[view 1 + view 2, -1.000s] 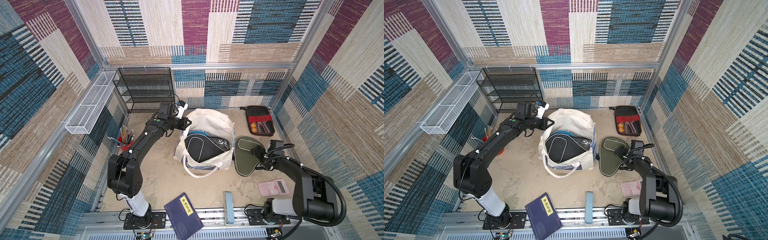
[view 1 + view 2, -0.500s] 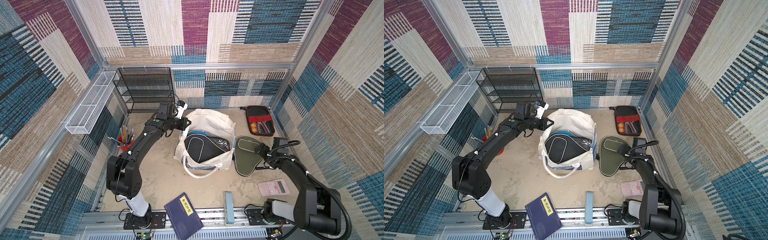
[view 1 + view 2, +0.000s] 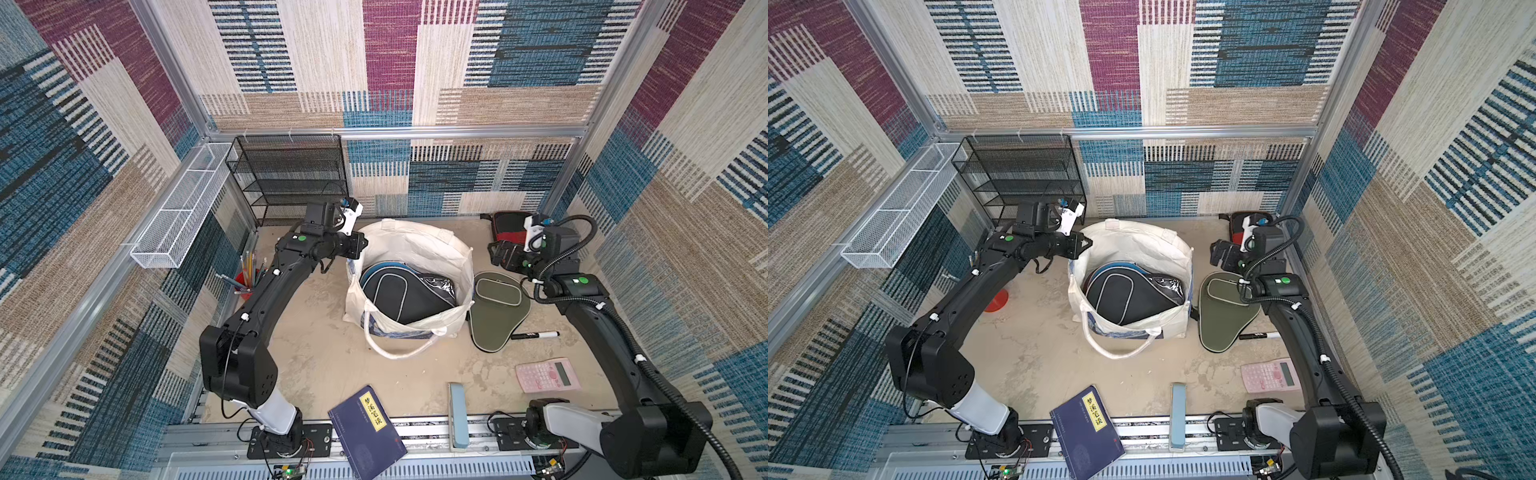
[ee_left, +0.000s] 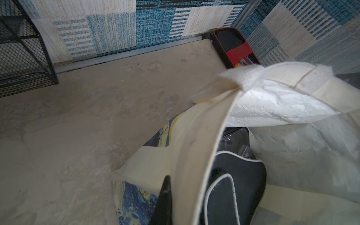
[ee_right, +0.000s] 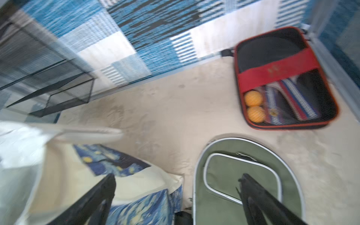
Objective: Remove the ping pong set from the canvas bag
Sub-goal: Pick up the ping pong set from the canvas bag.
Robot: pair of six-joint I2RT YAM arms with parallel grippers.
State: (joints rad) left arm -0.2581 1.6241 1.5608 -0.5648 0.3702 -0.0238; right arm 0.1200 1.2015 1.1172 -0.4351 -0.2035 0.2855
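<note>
1. Bag point(image 3: 419, 245) point(image 3: 1142, 245): stands mouth-up near the middle of the table point(image 3: 324, 353), one loop handle lying forward on the table. The starry print shows on its outer wall in both wrist views point(image 4: 134, 202) point(image 5: 109, 161).
2. Black cover point(image 3: 399, 297) point(image 3: 1121, 297): lies inside the bag and fills most of the opening; its pale piping is plain in the left wrist view point(image 4: 233, 185).
3. Blue cover point(image 3: 386, 266): only a thin blue edge shows, tucked behind the black cover inside the bag.
4. Olive cover point(image 3: 496, 316) point(image 3: 1223, 311): lies flat on the table just beside the bag, on the robot's right, outside it.
5. Case point(image 3: 505, 224) point(image 4: 233, 44): lies in the far right corner, apart from the bag. The right wrist view point(image 5: 280, 78) shows two orange balls and striped handles behind its mesh.
6. Left gripper point(image 3: 362, 246) point(image 3: 1086, 245): fingers closed on the bag's rim at its far left side. One finger point(image 4: 165, 194) presses the outer wall; the other is hidden inside.
7. Right gripper point(image 3: 496, 253) point(image 5: 177, 176): fingers spread wide, holding nothing, above the table between the case and the olive cover.
8. Marker point(image 3: 536, 334): lies just beside the olive cover's handle end.
9. Calculator point(image 3: 546, 375) and book point(image 3: 368, 432): lie toward the front edge.
</note>
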